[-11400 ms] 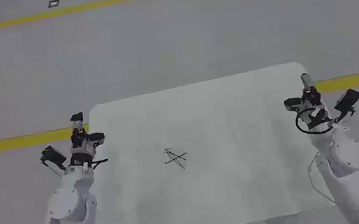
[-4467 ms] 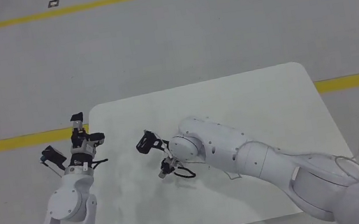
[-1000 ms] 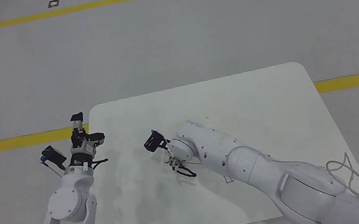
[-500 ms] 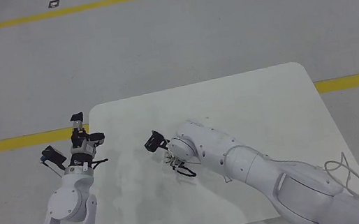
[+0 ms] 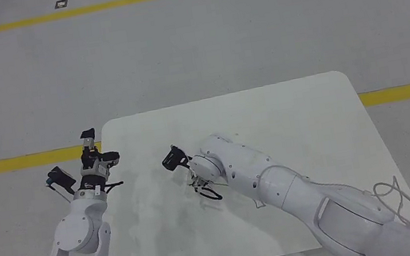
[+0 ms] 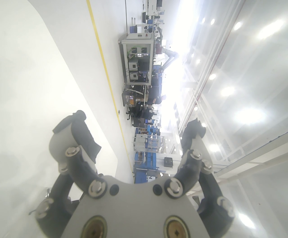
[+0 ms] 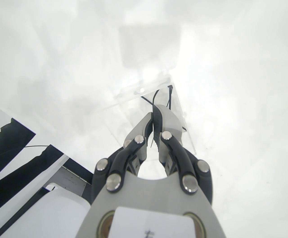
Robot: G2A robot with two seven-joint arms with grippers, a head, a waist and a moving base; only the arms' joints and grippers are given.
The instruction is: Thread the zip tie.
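top view: at the left edge of the table [image 5: 292,114] we see the left gripper [image 5: 97,146], held at the rim with one finger reaching in over the tabletop. in the left wrist view the left gripper [image 6: 136,120] has its jaws released, the two fingers spread wide with nothing between them. the table [image 6: 33,67] and its rounded corner lie behind one finger, and the hall lies beyond the other.

moving right, toward the middle of the table and a little to its left of centre, we find the right gripper [image 5: 196,184], pointing down at the tabletop at the end of an arm that stretches in across the table from the near right corner. in the right wrist view the right gripper [image 7: 154,110] is clenched on a thin black zip tie [image 7: 154,99]. the strand passes between the pads, curves out past the fingertips and leaves a short tail hanging in the gap behind them. we cannot tell whether the held strand is off the surface.

under the fingertips a clear stand rises above the table [image 7: 225,90]. just beside the fingertips, on that stand, we see a second tie [image 7: 169,97], straight, with its small square head at the far end.
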